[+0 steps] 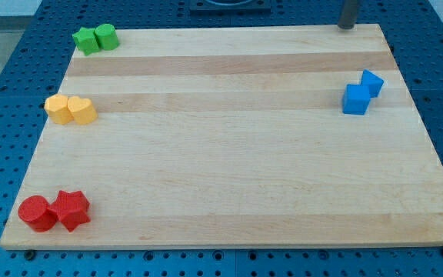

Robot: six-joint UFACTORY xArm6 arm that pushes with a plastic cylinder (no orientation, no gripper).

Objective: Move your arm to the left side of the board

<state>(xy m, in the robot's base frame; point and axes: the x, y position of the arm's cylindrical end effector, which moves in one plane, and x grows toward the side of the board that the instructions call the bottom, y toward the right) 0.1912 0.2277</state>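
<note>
My tip [347,26] stands at the top right edge of the wooden board [229,154], above and a little left of the two blue blocks. A blue cube [355,99] and a second blue block [372,82] touch each other at the view's right. On the left side sit a green star block [85,40] beside a green cylinder [106,36] at the top, a yellow hexagon block [58,109] beside a yellow heart block [82,111] in the middle, and a red cylinder [36,213] beside a red star block [72,210] at the bottom.
The board lies on a blue perforated table [6,92] that surrounds it on all sides.
</note>
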